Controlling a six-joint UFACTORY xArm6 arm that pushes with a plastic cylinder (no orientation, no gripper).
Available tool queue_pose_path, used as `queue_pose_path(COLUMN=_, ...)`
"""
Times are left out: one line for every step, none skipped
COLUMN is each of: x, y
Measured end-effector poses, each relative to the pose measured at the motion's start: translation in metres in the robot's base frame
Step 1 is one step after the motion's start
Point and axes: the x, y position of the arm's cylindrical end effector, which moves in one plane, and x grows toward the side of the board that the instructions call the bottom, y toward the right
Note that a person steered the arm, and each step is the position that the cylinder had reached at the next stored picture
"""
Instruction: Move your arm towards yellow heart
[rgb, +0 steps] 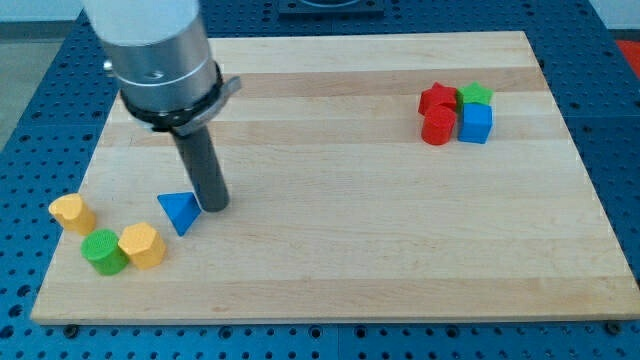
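The yellow heart lies near the board's left edge, low in the view. My tip rests on the board just right of a blue triangle, almost touching it. The heart is well to the left of my tip, beyond the triangle. A green round block and a yellow hexagon-like block sit side by side just below and right of the heart.
At the view's upper right stands a tight cluster: a red star-like block, a red cylinder, a green block and a blue cube. The wooden board lies on a blue perforated table.
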Motion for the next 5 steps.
queue_pose_path(x=0.002, y=-0.029)
queue_pose_path(x=0.003, y=-0.054)
queue_pose_path(x=0.003, y=-0.057)
queue_pose_path(x=-0.009, y=-0.036)
queue_pose_path(x=-0.036, y=-0.052)
